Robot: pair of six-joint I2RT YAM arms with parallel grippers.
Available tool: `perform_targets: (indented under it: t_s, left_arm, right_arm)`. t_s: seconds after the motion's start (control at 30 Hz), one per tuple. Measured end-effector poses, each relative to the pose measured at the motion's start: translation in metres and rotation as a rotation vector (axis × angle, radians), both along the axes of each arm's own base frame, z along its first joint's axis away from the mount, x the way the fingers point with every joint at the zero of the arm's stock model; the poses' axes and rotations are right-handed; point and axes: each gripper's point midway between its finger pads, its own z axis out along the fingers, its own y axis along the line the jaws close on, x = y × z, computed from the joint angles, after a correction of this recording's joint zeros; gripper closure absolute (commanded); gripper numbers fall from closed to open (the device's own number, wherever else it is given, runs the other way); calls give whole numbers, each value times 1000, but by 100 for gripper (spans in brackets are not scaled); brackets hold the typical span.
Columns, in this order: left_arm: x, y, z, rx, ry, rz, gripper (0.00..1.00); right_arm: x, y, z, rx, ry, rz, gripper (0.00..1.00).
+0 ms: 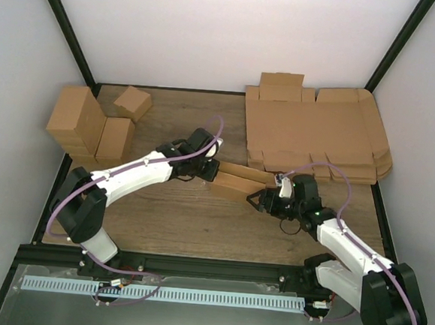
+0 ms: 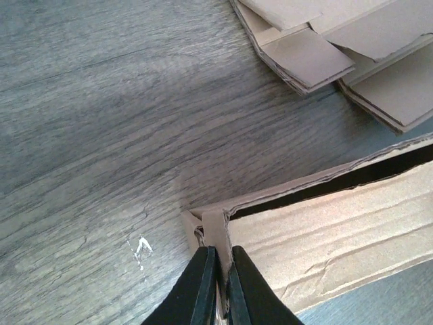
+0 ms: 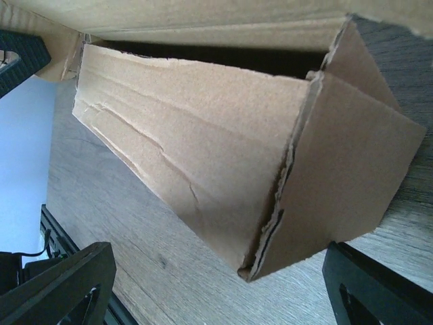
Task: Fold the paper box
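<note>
The paper box (image 1: 239,181) was found near the middle of the bench (image 1: 183,216), lying lengthwise between the two end effectors and just in front of the stack of flat cardboard sheets (image 1: 318,133). It was seen as a long, narrow brown trough, with its side wall creased and its edges ragged.

The left end effector (image 1: 214,168) was found fully closed. In the left wrist view its fingers (image 2: 203,284) were seen pinched on a thin upright wall at the box's left end corner (image 2: 215,230).

The right end effector (image 1: 263,200) was found wide open. In the right wrist view the box's right end (image 3: 338,176) was seen between the spread fingers (image 3: 61,284), with nothing clamped; contact with either finger could not be determined.

A group of made-up cardboard boxes (image 1: 92,122) was noted at the far left of the bench, well apart from the paper box.
</note>
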Motion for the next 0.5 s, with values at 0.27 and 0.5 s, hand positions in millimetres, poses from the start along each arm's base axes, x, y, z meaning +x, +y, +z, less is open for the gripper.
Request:
perform_targets:
  t_s: [0.27,0.5]
  left_arm:
    - [-2,6,-9,12,-13,69,94]
    - [-6,13,-13,-3,-29,110,94]
  right_arm:
    - [4,1,2,6,-15,-8,13]
    - [6,2,5,11,-28,-8,13]
